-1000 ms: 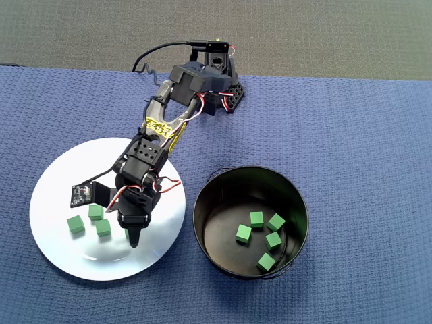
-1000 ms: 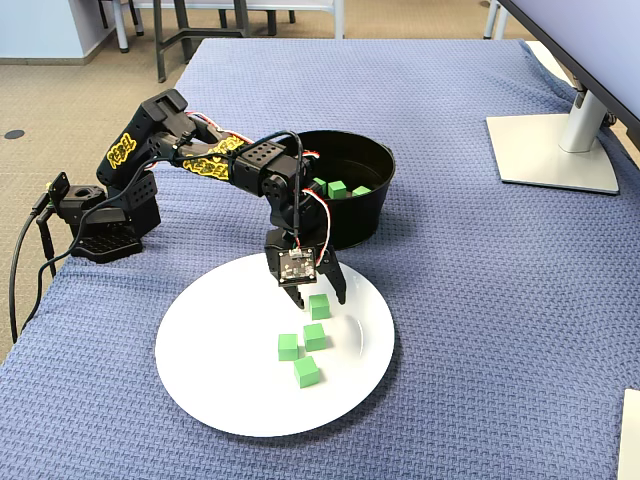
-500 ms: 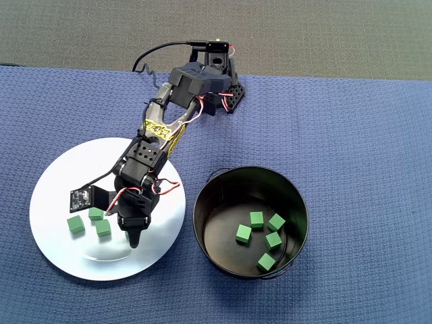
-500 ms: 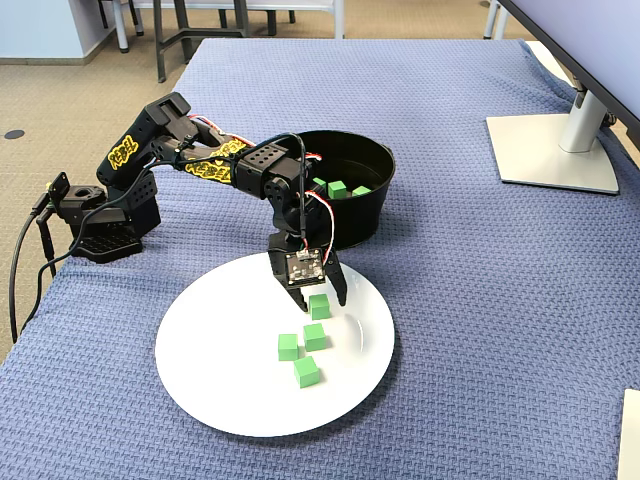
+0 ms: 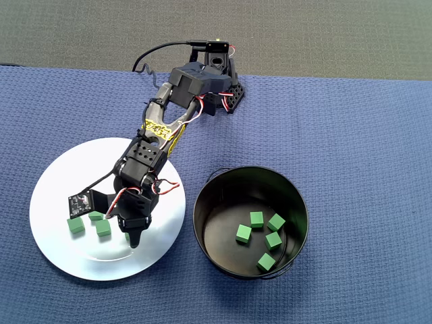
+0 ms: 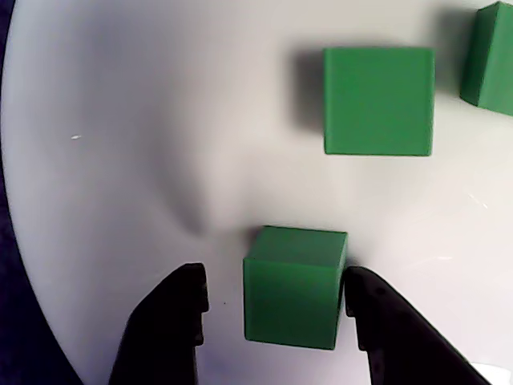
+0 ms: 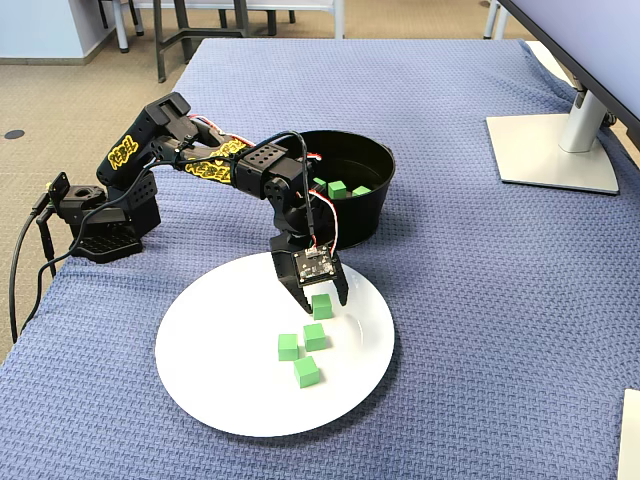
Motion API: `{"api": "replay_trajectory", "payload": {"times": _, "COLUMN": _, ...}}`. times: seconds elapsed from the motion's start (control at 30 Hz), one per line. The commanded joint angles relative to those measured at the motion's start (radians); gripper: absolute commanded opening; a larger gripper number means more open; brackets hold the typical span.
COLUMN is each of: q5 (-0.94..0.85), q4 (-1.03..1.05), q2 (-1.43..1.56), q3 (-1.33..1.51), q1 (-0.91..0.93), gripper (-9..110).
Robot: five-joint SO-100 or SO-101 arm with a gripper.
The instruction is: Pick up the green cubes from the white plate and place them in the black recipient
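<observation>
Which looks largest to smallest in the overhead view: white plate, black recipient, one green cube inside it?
1. White plate
2. Black recipient, somewhat narrower
3. Green cube, by far the smallest

In the overhead view the arm [image 5: 145, 169] covered the cube between the gripper [image 5: 128, 235] fingers, only a green sliver showing, and the camera board hid part of another green cube [image 5: 96, 217] on the white plate [image 5: 54, 189]. In the wrist view the plate [image 6: 120, 120] was cropped at the top, right and bottom, a cube [image 6: 487, 56] was cut by the right edge, and the fingers ran off the bottom. In the fixed view the near wall of the black recipient [image 7: 365, 215] hid some cubes inside, so their count there couldn't be told.
</observation>
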Motion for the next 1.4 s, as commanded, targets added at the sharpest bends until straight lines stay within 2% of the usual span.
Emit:
{"api": "replay_trajectory", "payload": {"times": 0.0, "q5": -0.011, "q4": -0.02, "q2": 0.012, "q3": -0.04, "q1": -0.002, "gripper": 9}}
{"api": "replay_trajectory", "payload": {"times": 0.3, "q5": -0.009, "q4": -0.035, "q2": 0.014, "q3": -0.026, "q1": -0.002, "gripper": 2}}
{"api": "replay_trajectory", "payload": {"times": 0.6, "q5": 0.032, "q4": -0.051, "q2": 0.081, "q3": 0.023, "q1": 0.008, "gripper": 0}}
{"api": "replay_trajectory", "payload": {"times": 0.83, "q5": 0.086, "q4": -0.064, "q2": 0.377, "q3": 0.261, "q1": 0.008, "gripper": 0}}
{"api": "replay_trajectory", "payload": {"times": 1.1, "q5": 0.212, "q4": -0.061, "q2": 0.877, "q3": 0.612, "q1": -0.02, "gripper": 0}}
{"api": "replay_trajectory", "payload": {"times": 1.23, "q5": 0.305, "q4": -0.032, "q2": 1.106, "q3": 0.712, "q1": -0.086, "gripper": 0}}
{"api": "replay_trajectory", "payload": {"times": 1.37, "q5": 0.379, "q4": 0.058, "q2": 1.23, "q3": 0.693, "q1": -0.221, "gripper": 0}}
